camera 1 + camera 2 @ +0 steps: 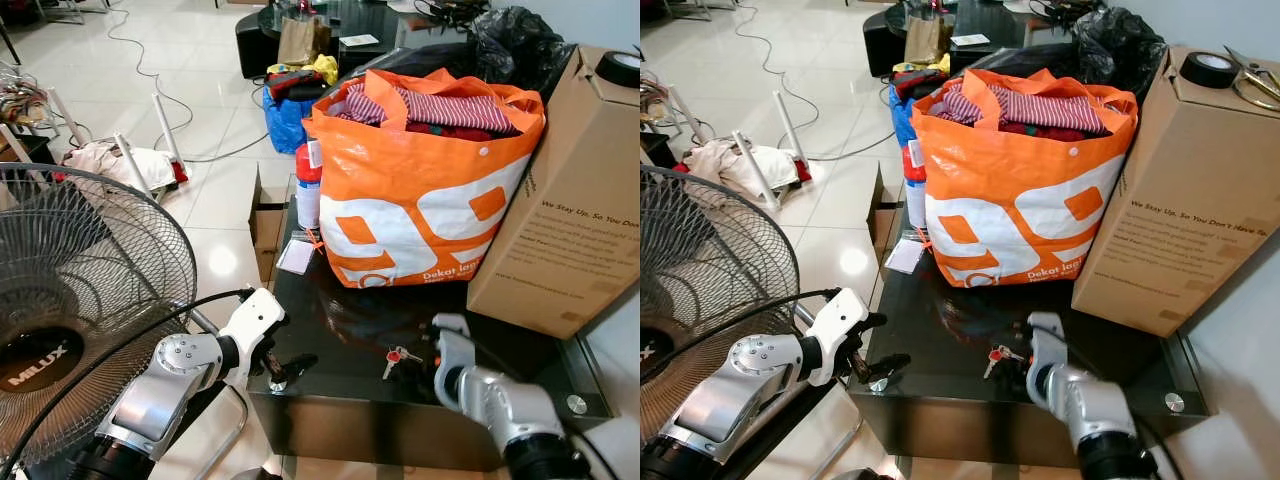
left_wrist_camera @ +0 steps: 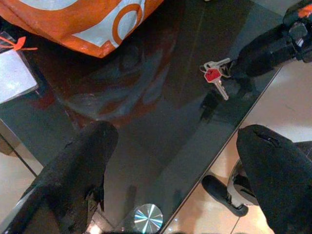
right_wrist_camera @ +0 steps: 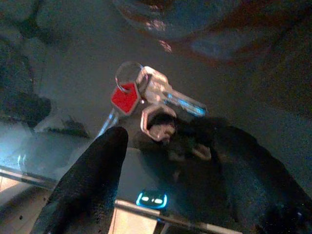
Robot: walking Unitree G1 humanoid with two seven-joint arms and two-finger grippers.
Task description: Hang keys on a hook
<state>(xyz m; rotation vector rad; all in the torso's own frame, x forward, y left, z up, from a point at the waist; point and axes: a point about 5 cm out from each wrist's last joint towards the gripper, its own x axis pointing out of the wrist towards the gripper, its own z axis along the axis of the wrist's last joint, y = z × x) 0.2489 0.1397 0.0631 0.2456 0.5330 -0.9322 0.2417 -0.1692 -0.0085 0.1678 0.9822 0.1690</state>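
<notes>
Left eye view: black glass table (image 1: 520, 375) w/ orange bag (image 1: 420, 190), cardboard box (image 1: 575, 200), fan (image 1: 80, 300) beside. Right wrist view: right gripper (image 3: 161, 146) fingers narrow around keys (image 3: 141, 100); left wrist view: left gripper (image 2: 175, 170) spread wide.

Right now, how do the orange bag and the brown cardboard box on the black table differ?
The orange bag is soft, open at the top and stuffed with clothes; the cardboard box is stiff and closed, with a tape roll on top. The bag is bright orange with white shapes; the box is plain brown with dark print. The box stands taller. Both rest on the black table, side by side.
</notes>
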